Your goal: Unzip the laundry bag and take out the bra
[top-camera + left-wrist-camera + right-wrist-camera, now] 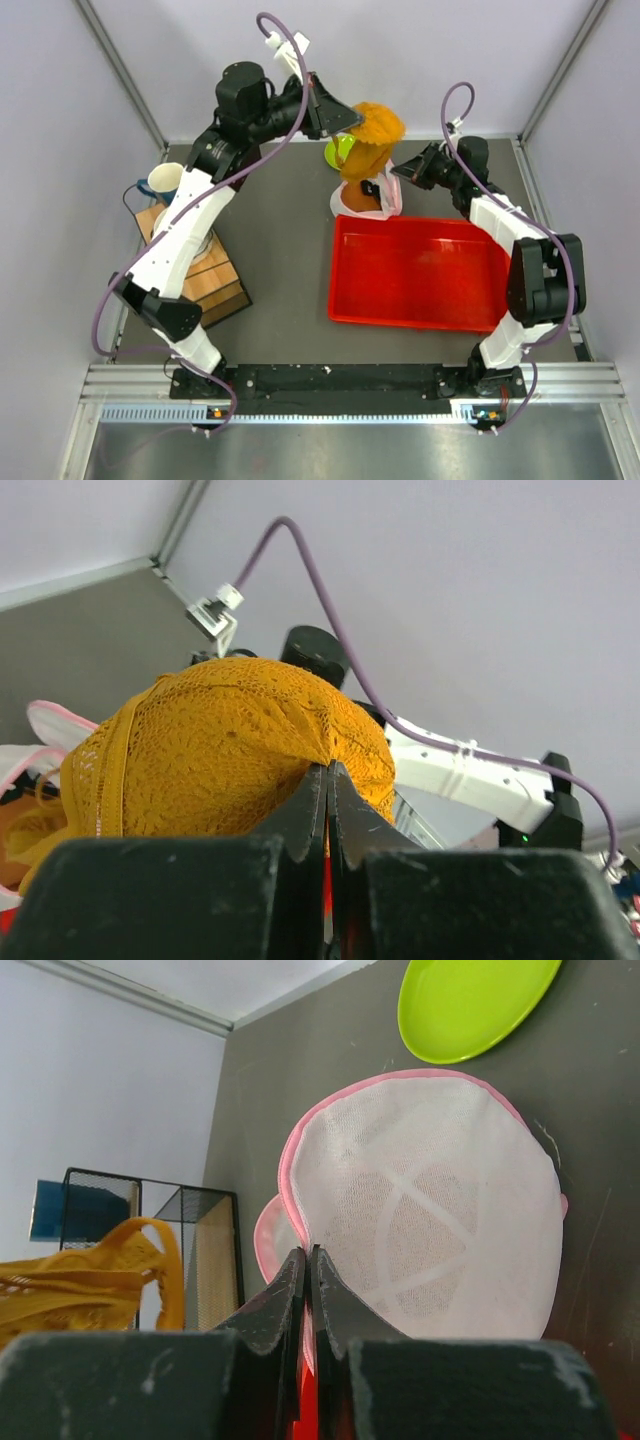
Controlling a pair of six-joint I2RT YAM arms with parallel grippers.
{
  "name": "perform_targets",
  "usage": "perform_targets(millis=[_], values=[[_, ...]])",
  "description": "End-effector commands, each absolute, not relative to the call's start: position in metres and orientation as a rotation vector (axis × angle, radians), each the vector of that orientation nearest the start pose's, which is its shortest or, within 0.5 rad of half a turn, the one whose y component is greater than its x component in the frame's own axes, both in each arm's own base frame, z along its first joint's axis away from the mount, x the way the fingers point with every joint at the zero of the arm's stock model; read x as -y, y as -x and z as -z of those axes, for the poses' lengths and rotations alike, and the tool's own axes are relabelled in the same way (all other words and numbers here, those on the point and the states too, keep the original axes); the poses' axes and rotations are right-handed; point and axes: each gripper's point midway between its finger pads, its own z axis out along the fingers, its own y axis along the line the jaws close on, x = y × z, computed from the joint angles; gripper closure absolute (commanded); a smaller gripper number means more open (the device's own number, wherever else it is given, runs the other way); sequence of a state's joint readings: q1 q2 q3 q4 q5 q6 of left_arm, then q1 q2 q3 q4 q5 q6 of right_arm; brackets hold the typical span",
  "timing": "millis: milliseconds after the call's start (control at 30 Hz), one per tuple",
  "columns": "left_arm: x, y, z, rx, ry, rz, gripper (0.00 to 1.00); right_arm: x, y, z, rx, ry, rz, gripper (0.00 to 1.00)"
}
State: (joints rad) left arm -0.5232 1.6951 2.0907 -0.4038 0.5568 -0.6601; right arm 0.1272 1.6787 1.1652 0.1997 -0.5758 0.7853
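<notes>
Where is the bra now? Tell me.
In the top view the bra hangs at centre back, pinched in the left pincer, above the bag that the right pincer grips, just beyond the red tray.

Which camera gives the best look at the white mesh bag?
The right wrist view: the bag fills it, mesh and pink trim clear. From the top it is small, partly under the bra. The left wrist view catches only its pink edge.

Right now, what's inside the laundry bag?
Not the bra: it hangs clear above the open laundry bag from the left gripper. The right gripper pinches the bag's rim. The bra blocks part of the view into the bag, so anything beneath it is hidden.
</notes>
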Motion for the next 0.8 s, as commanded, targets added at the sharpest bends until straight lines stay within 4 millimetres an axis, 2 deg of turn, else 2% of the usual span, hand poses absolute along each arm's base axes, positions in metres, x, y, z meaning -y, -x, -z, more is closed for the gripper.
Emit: perform_targets(millis=[0, 33, 100, 133, 167, 200, 233, 300, 333, 400, 433, 467, 500, 633, 700, 733, 767], values=[[0.336, -0.305, -0.494, -1.682, -0.505, 1.387, 1.00, -0.175, -0.458, -0.263, -1.894, -0.151, -1.112, 1.00], [0.340, -0.303, -0.482, -1.719, -0.519, 1.392, 1.00, -0.173, -0.457, -0.263, -1.895, -0.143, -1.104, 1.00], [0.347, -0.288, -0.466, -1.756, -0.568, 1.406, 1.00, -0.172, -0.455, -0.266, -1.892, -0.139, -1.095, 1.00], [0.351, -0.288, -0.438, -1.824, -0.553, 1.394, 1.00, -0.172, -0.454, -0.265, -1.897, -0.141, -1.088, 1.00], [0.349, -0.276, -0.439, -1.809, -0.560, 1.388, 1.00, -0.171, -0.453, -0.267, -1.895, -0.140, -1.085, 1.00], [0.354, -0.269, -0.428, -1.825, -0.561, 1.371, 1.00, -0.171, -0.452, -0.268, -1.894, -0.136, -1.082, 1.00], [0.357, -0.265, -0.402, -1.871, -0.558, 1.372, 1.00, -0.171, -0.451, -0.268, -1.896, -0.127, -1.075, 1.00], [0.356, -0.249, -0.391, -1.892, -0.549, 1.393, 1.00, -0.169, -0.449, -0.268, -1.903, -0.127, -1.064, 1.00], [0.351, -0.246, -0.372, -1.931, -0.525, 1.380, 1.00, -0.168, -0.449, -0.268, -1.904, -0.121, -1.053, 1.00], [0.351, -0.246, -0.358, -1.942, -0.494, 1.377, 1.00, -0.167, -0.447, -0.268, -1.905, -0.120, -1.046, 1.00], [0.349, -0.245, -0.338, -1.986, -0.480, 1.363, 1.00, -0.167, -0.447, -0.267, -1.907, -0.118, -1.046, 1.00], [0.350, -0.245, -0.330, -2.004, -0.466, 1.359, 1.00, -0.168, -0.446, -0.268, -1.906, -0.116, -1.047, 1.00], [0.350, -0.245, -0.313, -2.038, -0.459, 1.350, 1.00, -0.167, -0.446, -0.268, -1.906, -0.113, -1.043, 1.00], [0.352, -0.254, -0.280, -2.091, -0.420, 1.294, 1.00, -0.166, -0.445, -0.268, -1.900, -0.114, -1.041, 1.00], [0.346, -0.263, -0.266, -2.139, -0.389, 1.204, 0.80, -0.167, -0.445, -0.265, -1.905, -0.115, -1.042, 1.00], [0.345, -0.267, -0.258, -2.171, -0.381, 1.163, 0.42, -0.167, -0.445, -0.264, -1.908, -0.116, -1.042, 1.00], [0.339, -0.278, -0.250, -2.190, -0.347, 1.077, 0.25, -0.168, -0.444, -0.264, -1.908, -0.114, -1.042, 1.00]])
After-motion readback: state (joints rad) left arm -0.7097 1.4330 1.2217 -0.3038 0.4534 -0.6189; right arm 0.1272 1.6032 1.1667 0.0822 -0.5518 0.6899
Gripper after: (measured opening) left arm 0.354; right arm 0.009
